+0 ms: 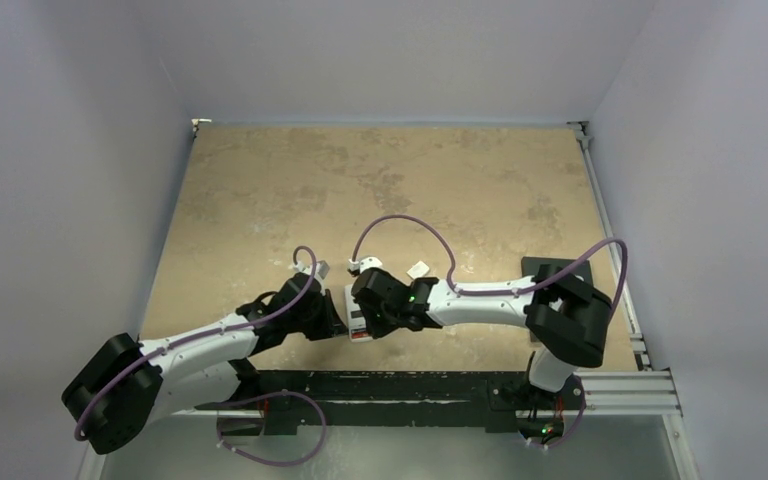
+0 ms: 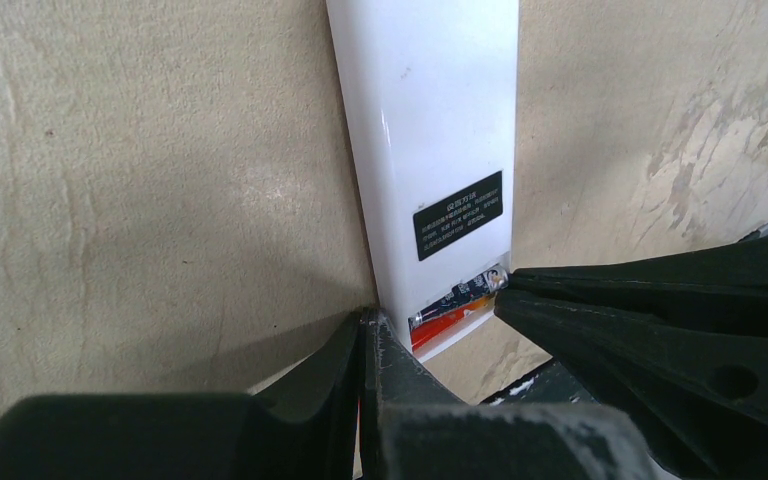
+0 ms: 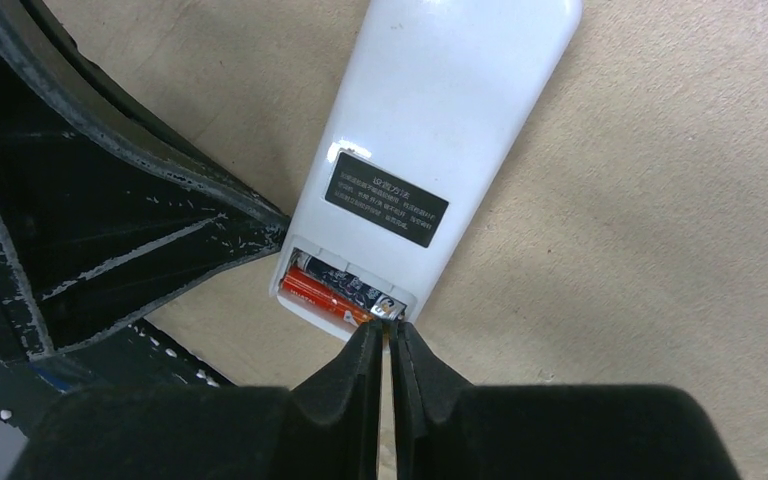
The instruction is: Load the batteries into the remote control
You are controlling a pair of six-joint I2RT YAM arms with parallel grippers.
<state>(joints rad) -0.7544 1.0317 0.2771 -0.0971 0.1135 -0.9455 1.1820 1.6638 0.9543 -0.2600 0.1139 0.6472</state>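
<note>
Seating the red battery (image 3: 325, 293) in the open slot (image 3: 357, 284) of the white remote (image 3: 440, 110) lying back-up on the tabletop (image 3: 660, 250), we are pushing gently with the clenched, empty right hand (image 3: 390, 330) while the clenched left hand (image 2: 368, 325) is bracing the remote's end.

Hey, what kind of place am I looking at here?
Probably a robot lab test cell: a left arm and right arm mounted by a metal rail, a mottled tan tabletop, plain walls boxing it in.

2 arms reach inward; left pincer (image 2: 367, 326) and right pincer (image 3: 390, 336) both closed.
</note>
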